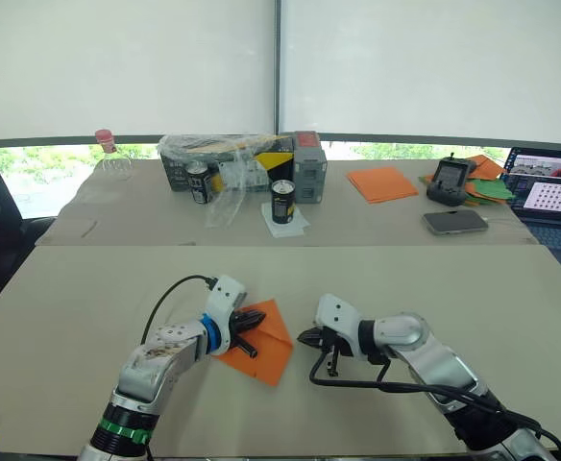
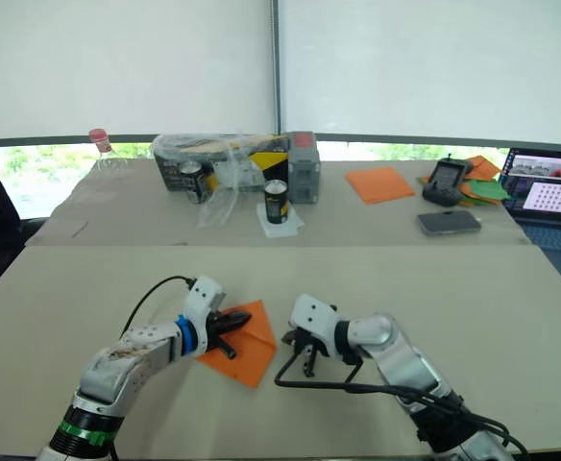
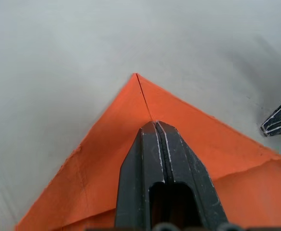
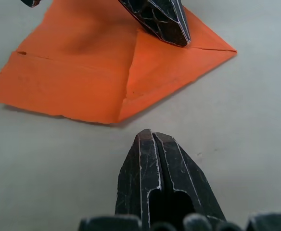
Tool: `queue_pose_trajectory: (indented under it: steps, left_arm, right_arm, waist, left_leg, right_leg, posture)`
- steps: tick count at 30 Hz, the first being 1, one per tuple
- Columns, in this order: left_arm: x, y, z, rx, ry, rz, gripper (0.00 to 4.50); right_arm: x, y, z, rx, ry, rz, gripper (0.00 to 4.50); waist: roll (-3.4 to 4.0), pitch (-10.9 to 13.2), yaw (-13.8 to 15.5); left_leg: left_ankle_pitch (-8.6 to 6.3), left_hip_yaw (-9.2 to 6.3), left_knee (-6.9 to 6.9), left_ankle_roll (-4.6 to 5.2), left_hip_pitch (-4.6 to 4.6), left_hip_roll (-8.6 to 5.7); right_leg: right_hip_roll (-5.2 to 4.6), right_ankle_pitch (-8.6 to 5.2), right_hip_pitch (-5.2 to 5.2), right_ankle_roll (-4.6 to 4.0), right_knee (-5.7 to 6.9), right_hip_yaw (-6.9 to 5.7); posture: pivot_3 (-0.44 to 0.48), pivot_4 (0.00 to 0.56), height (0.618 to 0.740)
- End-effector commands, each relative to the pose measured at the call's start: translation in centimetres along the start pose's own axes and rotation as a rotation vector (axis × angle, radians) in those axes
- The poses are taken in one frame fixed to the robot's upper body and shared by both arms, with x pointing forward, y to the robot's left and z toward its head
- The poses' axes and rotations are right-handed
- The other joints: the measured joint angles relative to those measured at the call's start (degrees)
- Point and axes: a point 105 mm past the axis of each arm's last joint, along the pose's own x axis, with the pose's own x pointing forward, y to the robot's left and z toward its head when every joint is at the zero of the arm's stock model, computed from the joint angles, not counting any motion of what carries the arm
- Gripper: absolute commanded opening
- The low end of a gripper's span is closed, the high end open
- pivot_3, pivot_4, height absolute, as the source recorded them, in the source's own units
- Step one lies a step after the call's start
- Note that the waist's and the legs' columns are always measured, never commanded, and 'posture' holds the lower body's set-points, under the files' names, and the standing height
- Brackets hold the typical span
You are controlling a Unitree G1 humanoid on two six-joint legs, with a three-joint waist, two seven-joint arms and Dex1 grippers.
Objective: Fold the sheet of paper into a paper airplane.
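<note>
Paper sheet (image 1: 266,344) lies flat on the near table (image 1: 88,298), between the two grippers. Its corners are already folded in to a point with a centre seam — nose stage, by the look of it. Judged left to do: the lengthwise fold and the wings, so it is no airplane yet. Left gripper (image 3: 156,126), fingers closed together with nothing between them, presses its tip down on the seam just short of the point. Right gripper (image 4: 151,134), also closed and empty, rests just beside the sheet's right edge, not touching. Left gripper hides part of the sheet's middle — layers beneath are hard to count.
</note>
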Motion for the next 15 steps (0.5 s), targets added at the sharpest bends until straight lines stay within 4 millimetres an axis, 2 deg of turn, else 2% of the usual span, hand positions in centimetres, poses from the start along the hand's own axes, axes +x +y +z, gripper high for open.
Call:
queue_pose_trajectory:
  steps: [1,7,9,15]
  left_arm:
    - [-0.9,0.6,2.7,-0.083,-0.113,-0.009,0.02]
    - [-4.1,2.8,4.9,-0.037,-0.124,-0.012,0.02]
    - [-5.0,3.5,4.4,0.008,-0.08,-0.007,0.02]
    - [-7.0,5.6,0.7,0.149,0.121,0.024,0.02]
  right_arm:
    - [-0.7,-0.3,1.7,-0.019,-0.047,-0.008,0.0]
    - [-2.2,-0.1,2.5,0.018,-0.065,0.022,0.0]
    - [-2.7,0.0,2.5,0.024,-0.057,0.033,0.0]
    - [-3.5,0.1,2.6,0.024,-0.039,0.047,0.0]
  waist:
    - [-0.18,0.14,0.04]
    - [-0.2,0.19,-0.08]
    - [-0.18,0.2,-0.07]
    - [-0.13,0.25,0.03]
  left_leg:
    - [0.01,-0.01,0.0,-0.01,-0.04,0.01]
    - [0.02,-0.07,0.01,-0.03,-0.47,-0.01]
    - [0.06,-0.03,0.01,-0.1,-0.7,-0.02]
    - [0.07,-0.03,0.01,-0.12,-0.8,-0.01]
  right_leg:
    - [0.01,0.0,-0.04,0.0,0.0,-0.01]
    - [0.0,0.01,-0.5,0.0,0.09,-0.04]
    - [0.0,0.01,-0.77,-0.01,0.15,0.01]
    - [-0.01,0.01,-0.85,-0.01,0.11,-0.02]
  posture:
    - [0.0,0.15,0.74]
    - [0.0,0.15,0.74]
    - [0.0,0.15,0.74]
    - [0.0,0.15,0.74]
